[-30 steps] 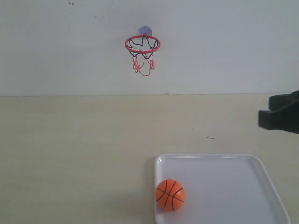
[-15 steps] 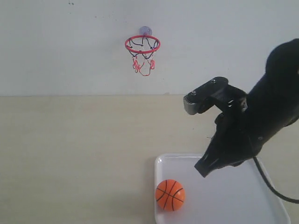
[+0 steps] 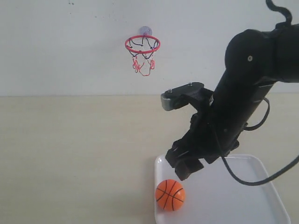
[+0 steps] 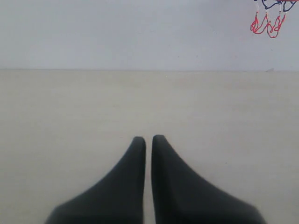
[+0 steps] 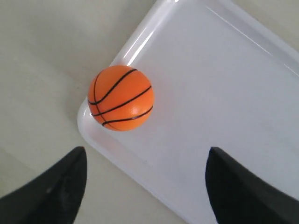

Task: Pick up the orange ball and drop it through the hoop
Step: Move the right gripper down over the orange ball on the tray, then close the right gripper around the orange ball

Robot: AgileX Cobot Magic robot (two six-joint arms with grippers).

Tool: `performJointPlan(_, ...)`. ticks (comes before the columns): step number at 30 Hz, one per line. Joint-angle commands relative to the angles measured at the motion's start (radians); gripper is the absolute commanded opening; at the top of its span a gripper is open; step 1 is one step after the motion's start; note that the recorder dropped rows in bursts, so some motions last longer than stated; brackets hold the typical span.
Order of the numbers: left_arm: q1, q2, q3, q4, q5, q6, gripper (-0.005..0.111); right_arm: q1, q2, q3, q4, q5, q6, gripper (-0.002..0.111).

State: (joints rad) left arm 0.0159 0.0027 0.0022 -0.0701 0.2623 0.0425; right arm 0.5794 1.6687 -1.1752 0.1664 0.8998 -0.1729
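Note:
The orange ball rests in the near left corner of a white tray. My right gripper hangs open just above and behind the ball, nothing between its fingers. High on the back wall hangs the hoop, its red ring and string net under a bluish suction cup. My left gripper is shut and empty over bare table; only the lower loops of the net show in the left wrist view. The left gripper is out of the exterior view.
The tray sits at the front right of a pale beige table. A white wall rises behind the table. The right arm's black links and cable fill the right side above the tray.
The right arm has swung in from the right edge, leftward and down, until its gripper hangs over the tray close to the ball. Ball, tray and hoop have not moved.

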Motion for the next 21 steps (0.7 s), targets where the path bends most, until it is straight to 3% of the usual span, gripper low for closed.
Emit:
performJointPlan(1,0.003,-0.003,-0.002,-0.009,-0.008,0.004,0.004,0.041,0.069,-0.047,-0.001,0.006,0.033,0.068)
performJointPlan(6,0.003,-0.003,-0.002,-0.009,-0.008,0.004,0.004,0.090,0.147,-0.110,-0.048,0.009,0.114,0.068)
performJointPlan(21,0.003,-0.003,-0.002,-0.009,-0.008,0.004,0.004,0.099,0.296,-0.203,-0.085,0.101,0.173,0.068)
